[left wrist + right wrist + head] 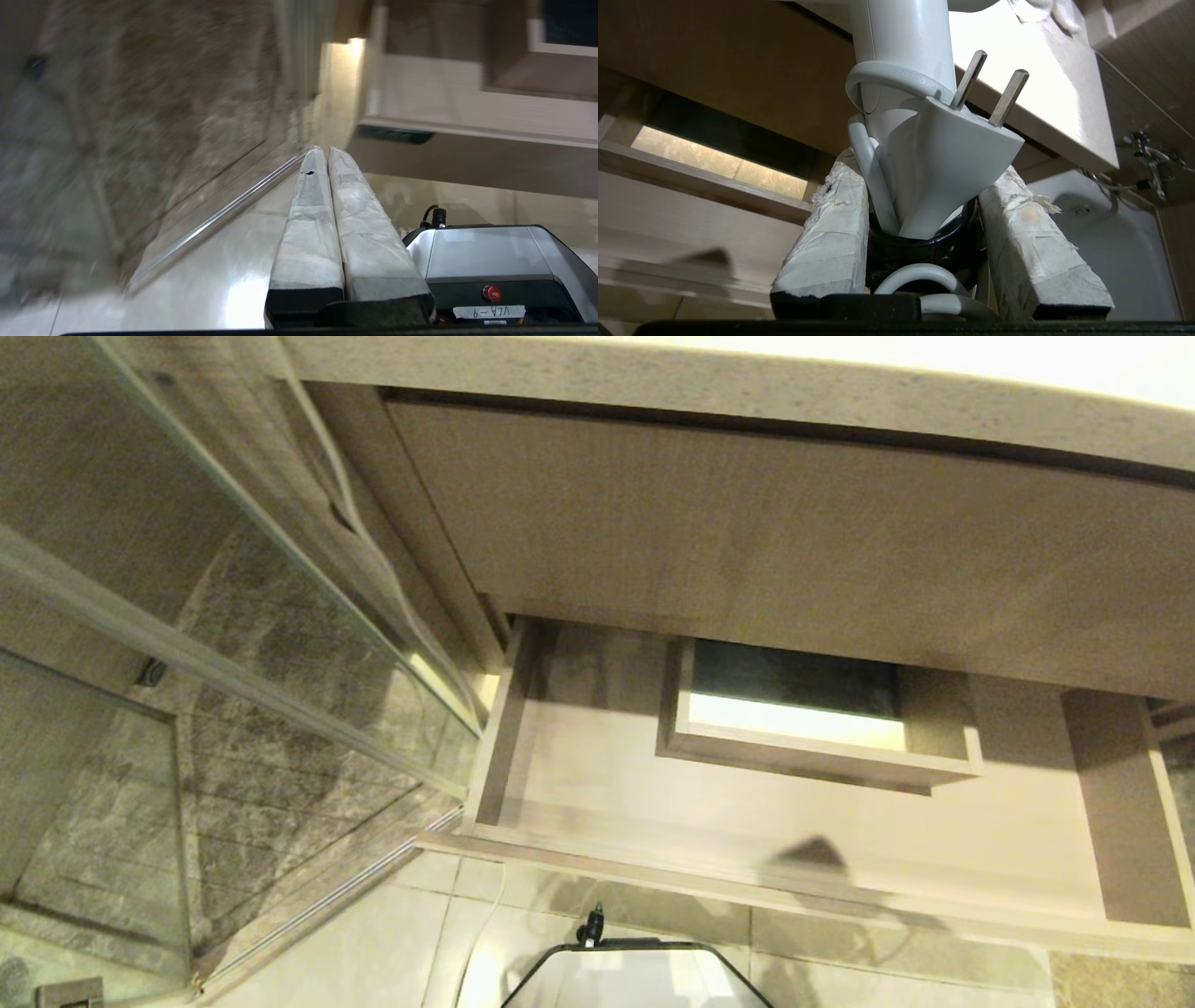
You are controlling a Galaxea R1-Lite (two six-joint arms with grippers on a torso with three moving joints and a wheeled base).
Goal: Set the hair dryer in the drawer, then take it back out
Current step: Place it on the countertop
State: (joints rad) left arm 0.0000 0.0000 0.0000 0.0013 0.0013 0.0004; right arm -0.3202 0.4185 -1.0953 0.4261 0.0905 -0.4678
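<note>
R gripper (924, 210) fingers clamped on hair dryer (906, 56) w/ cord, handle axis running out along fingers, drawer (747, 840) open ahead/below; L gripper (327, 154) fingers pressed together, parked, farther off.

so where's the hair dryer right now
The hair dryer is clamped in the right gripper, seen only in the right wrist view, with the open drawer behind it; the drawer holds nothing in the head view.
</note>
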